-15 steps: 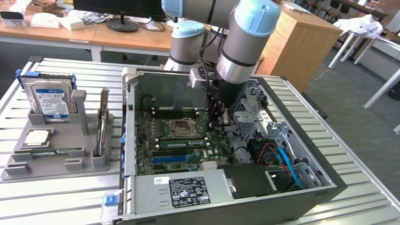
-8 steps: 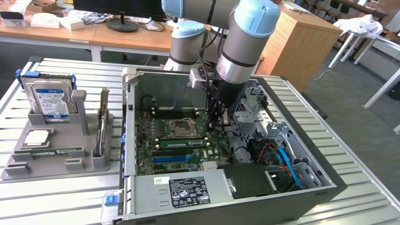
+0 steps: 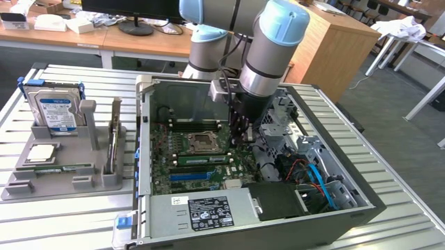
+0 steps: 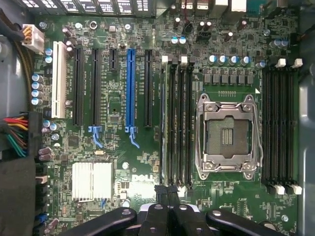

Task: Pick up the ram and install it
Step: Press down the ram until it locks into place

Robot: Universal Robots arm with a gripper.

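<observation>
- One power supply [image 3: 208,211] is sitting nearest, along the front edge of the open case [image 3: 361,200].
- To the exterior view's left, one grey tray [image 3: 41,187] is resting on the slatted table [image 3: 70,224], just beside the case.
- Two green ram strips are showing. The first ram [image 3: 56,167] is lying flat in the tray's front groove, well apart from the gripper.
- Behind it, one square chip [image 3: 41,152] is lying flat, and one drive [image 3: 56,112] is standing upright at the tray's far end.
- Inside the case, the second ram [image 3: 201,159] is standing on edge in the board [image 3: 163,156], between the socket and the blue slot.
- One socket [image 4: 227,133] is sitting open with its contacts showing. Four memory slots are running along each side of it, eight in all, and one blue slot [image 4: 131,88] is lying beyond them.
- One gripper [image 4: 167,191] is hanging over the board near one end of the slot bank holding the second ram. Its two fingers [image 4: 160,194] are pressing together, pinching nothing.
- One arm [image 3: 268,57] is reaching down into the case from behind.
- One wooden desk [image 3: 334,41] is standing farthest back.
</observation>
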